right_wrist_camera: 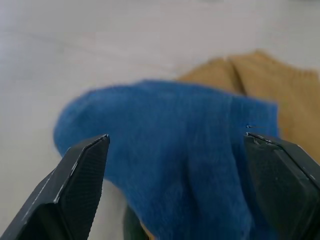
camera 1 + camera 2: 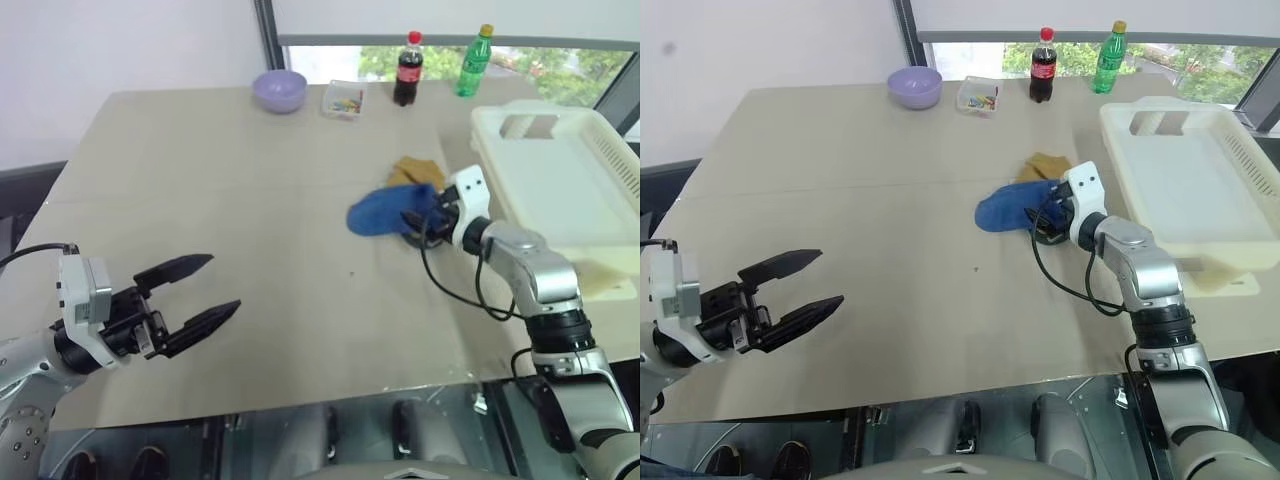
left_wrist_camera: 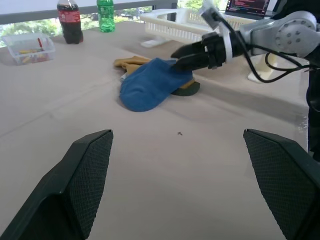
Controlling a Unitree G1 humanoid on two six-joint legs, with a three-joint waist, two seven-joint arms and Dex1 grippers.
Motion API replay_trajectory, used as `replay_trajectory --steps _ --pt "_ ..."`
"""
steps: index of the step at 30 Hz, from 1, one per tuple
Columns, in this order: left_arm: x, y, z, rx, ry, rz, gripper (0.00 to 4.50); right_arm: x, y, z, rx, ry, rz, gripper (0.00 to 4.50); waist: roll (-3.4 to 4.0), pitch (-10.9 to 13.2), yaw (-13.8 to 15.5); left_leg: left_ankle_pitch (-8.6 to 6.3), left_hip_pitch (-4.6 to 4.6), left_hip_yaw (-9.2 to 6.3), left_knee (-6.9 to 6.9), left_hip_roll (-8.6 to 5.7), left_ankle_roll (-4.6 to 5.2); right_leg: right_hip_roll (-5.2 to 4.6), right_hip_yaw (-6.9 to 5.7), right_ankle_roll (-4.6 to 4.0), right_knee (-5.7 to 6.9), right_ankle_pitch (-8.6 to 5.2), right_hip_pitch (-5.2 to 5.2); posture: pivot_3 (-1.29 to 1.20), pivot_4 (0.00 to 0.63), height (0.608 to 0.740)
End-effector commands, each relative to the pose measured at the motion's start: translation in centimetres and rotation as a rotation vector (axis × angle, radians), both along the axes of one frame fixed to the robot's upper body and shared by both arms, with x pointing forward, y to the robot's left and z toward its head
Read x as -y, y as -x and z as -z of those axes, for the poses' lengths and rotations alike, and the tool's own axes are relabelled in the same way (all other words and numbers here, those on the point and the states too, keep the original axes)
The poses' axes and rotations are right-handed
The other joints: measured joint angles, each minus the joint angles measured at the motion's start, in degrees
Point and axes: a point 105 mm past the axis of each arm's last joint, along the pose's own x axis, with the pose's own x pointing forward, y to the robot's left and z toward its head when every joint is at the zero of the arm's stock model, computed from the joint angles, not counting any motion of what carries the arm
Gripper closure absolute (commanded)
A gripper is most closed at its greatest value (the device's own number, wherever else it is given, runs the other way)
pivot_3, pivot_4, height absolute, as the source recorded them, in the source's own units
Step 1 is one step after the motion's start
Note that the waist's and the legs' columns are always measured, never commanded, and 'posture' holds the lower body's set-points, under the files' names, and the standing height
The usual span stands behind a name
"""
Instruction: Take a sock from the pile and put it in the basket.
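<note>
Beige table (image 2: pixel 250 250), sock (image 2: pixel 385 212) hiding pile (image 2: pixel 415 172)

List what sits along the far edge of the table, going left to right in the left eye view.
Lilac bowl → small clear container → cola bottle → green bottle.

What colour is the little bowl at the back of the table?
The bowl is lilac, seen best in the left eye view.
</note>
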Motion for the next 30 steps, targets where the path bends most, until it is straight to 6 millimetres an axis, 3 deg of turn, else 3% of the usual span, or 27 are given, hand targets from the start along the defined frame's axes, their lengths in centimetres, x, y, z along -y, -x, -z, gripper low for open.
replay_trajectory --steps 1,2,10,11,16,21,25,30 --pt "0.2 0.4 -0.8 0.042 -0.007 0.005 0.00 -0.3 -0.1 -0.8 0.029 0.005 -0.016 0.63 0.01 0.0 -0.5 0.00 0.00 0.00 0.00 0.00 0.00 0.00 0.00 0.00 0.01 0.00 0.00 0.00 0.150 0.740" --pt "0.2 0.4 -0.8 0.043 -0.006 0.003 0.00 -0.4 -0.1 -0.9 0.032 -0.002 -0.018 0.73 0.01 0.0 -0.7 0.00 0.01 0.00 0.00 0.00 0.00 0.00 0.00 0.00 0.02 0.00 0.00 0.00 0.150 0.740" --pt "0.0 0.4 -0.6 0.047 -0.009 -0.014 0.00 -0.7 0.2 -1.2 0.049 0.001 -0.048 4.27 0.01 0.0 -1.2 0.01 0.07 -0.02 0.00 0.03 -0.02 0.05 0.01 0.01 0.09 0.01 0.00 0.00 0.150 0.740" --pt "0.0 0.3 -0.6 0.047 -0.009 -0.015 0.00 -0.7 0.2 -1.2 0.048 0.001 -0.049 4.44 0.01 0.0 -1.2 0.02 0.07 -0.02 0.00 0.03 -0.02 0.04 0.01 0.01 0.09 0.01 0.00 0.00 0.150 0.740" --pt "0.1 0.3 -0.4 0.041 -0.010 -0.015 0.00 -2.8 2.1 -1.8 0.056 -0.042 -0.216 4.44 0.02 0.0 -1.2 0.01 0.05 -0.02 0.00 0.03 -0.02 0.03 0.01 0.01 0.07 0.01 0.00 0.00 0.150 0.740" --pt "0.2 0.3 -0.1 0.032 -0.013 -0.011 0.00 -5.0 6.3 -1.4 -0.038 -0.050 -0.493 4.44 0.02 0.0 -1.0 0.00 0.05 -0.03 0.00 0.04 0.00 0.01 0.00 0.01 0.07 0.01 0.00 0.00 0.150 0.740" --pt "0.2 0.2 0.0 0.030 -0.018 -0.010 0.00 -4.9 8.6 -0.3 -0.147 -0.016 -0.613 4.44 0.02 0.0 -0.9 -0.06 0.04 -0.05 0.01 0.03 0.10 -0.03 -0.02 0.01 0.05 0.01 0.01 0.00 0.150 0.740" --pt "0.3 0.2 0.1 0.023 -0.020 -0.004 0.00 -3.5 13.7 0.0 -0.362 -0.042 -0.845 4.44 -0.02 0.1 -0.8 -0.10 0.04 -0.12 0.02 0.03 0.18 -0.16 -0.09 0.00 0.02 0.00 0.03 0.00 0.150 0.740"
